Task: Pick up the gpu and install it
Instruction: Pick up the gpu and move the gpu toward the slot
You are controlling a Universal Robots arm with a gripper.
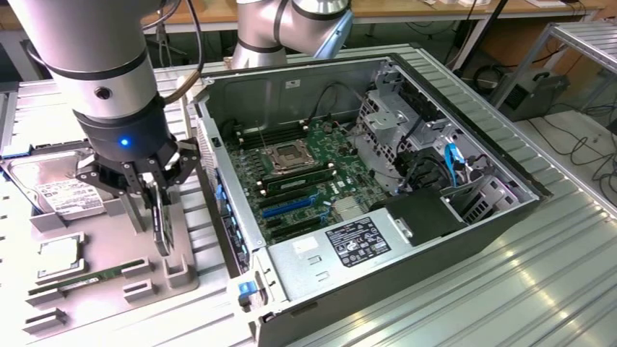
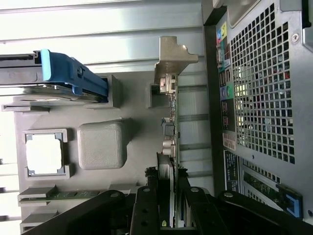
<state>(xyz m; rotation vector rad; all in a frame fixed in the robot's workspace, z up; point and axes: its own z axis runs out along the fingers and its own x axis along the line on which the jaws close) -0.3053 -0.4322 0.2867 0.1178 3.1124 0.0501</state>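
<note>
The gpu [image 1: 162,228] stands on its edge over the grey parts tray [image 1: 101,224], at the exterior view's left. My gripper [image 1: 154,191] comes down on it from above and is shut on the gpu, one finger against each face. In the wrist view the gpu [image 2: 171,112] runs edge-on away from my gripper [image 2: 167,196], with its silver bracket [image 2: 172,54] at the far end beside a tray holder. Whether the card has lifted clear of the tray I cannot tell.
The open computer case [image 1: 501,217] lies just to the exterior view's right of the tray, its motherboard [image 1: 299,173] and blue slots [image 1: 289,206] exposed. A hard drive [image 1: 63,191], a processor [image 1: 58,256] and a memory stick [image 1: 92,278] sit on the tray. The perforated case back [image 2: 264,98] is beside the card.
</note>
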